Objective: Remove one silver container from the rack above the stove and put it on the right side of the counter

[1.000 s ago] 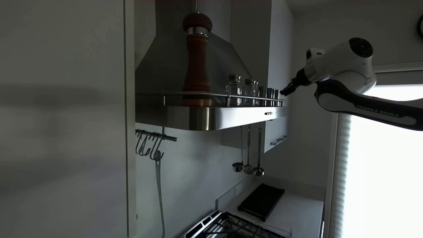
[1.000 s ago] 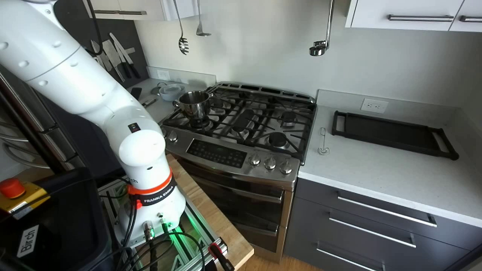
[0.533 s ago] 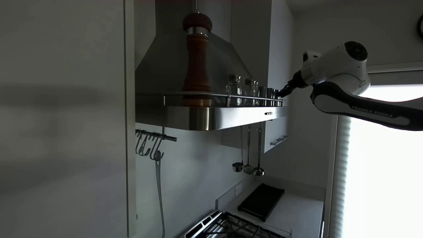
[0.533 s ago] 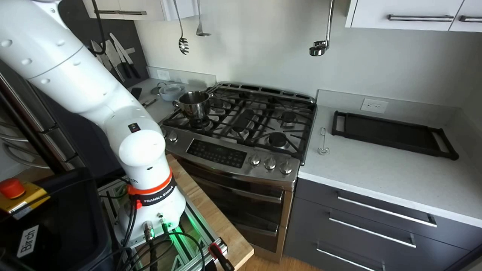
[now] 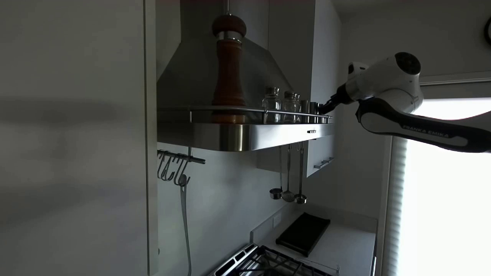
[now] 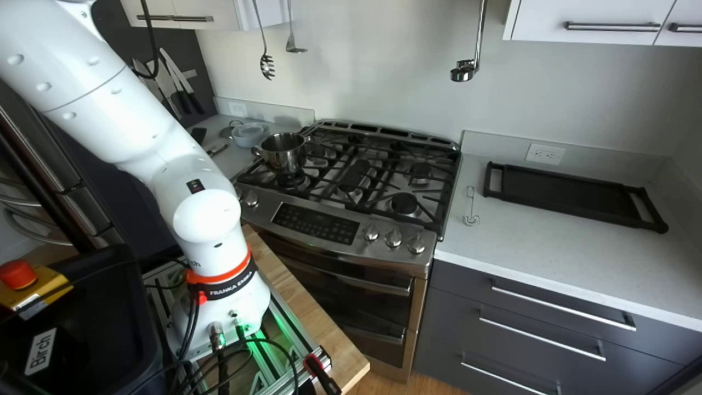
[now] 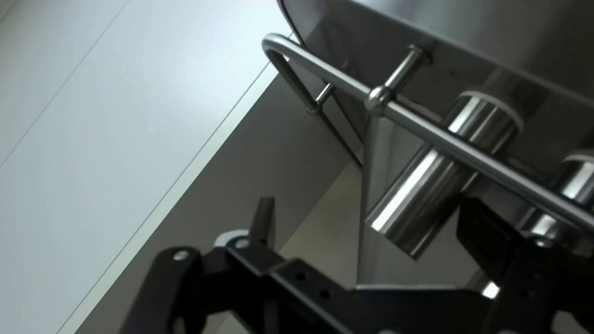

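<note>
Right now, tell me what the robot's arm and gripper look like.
The arm is mostly white and rounded; near its base sit an orange ring and a dark band lettered FRANKA EMIKA, a name repeated on the black-and-white forearm. Black cables run beside the base. The gripper is black, with two blocky fingers and small silvery screw heads.

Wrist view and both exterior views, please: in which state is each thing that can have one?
Tool: open, holding nothing
Containers: upright on the rack
Jars: capped
Mill: upright
Ladles: hanging
Stove: no flame visible
Pot: uncovered, on the stove
Tray: flat on the counter
Drawers: shut
Oven: shut
Cabinets: shut
Red button: cannot tell if pressed
</note>
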Controlling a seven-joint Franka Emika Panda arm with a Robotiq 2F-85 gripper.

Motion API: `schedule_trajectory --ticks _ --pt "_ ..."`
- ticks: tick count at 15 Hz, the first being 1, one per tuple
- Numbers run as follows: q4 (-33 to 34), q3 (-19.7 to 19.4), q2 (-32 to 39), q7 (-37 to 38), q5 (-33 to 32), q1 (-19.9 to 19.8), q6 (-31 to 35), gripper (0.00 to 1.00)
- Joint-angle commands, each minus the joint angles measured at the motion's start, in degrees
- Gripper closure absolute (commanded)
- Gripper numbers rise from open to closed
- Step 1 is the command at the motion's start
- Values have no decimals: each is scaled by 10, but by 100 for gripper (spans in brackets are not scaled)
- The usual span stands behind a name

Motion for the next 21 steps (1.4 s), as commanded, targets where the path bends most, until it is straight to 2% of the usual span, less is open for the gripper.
schedule_trajectory --ticks 1,2,3,4,6,7,8,9,10,13,21 --pt "8 3 11 15 2 -4 11 1" --pt "8 3 12 18 2 -4 13 7" --pt "8 3 13 21 2 -4 14 25" --pt "9 3 13 23 3 -4 16 30" --pt "10 3 15 27 3 -4 16 48" --pt "10 3 16 29 4 -3 16 52" --pt "11 3 17 30 4 -3 15 38" --pt "12 4 18 31 3 -4 14 18" --pt "13 5 19 33 1 -4 14 18" --pt "14 6 23 47 -2 -8 14 0" --pt "13 12 28 131 -5 -23 3 0"
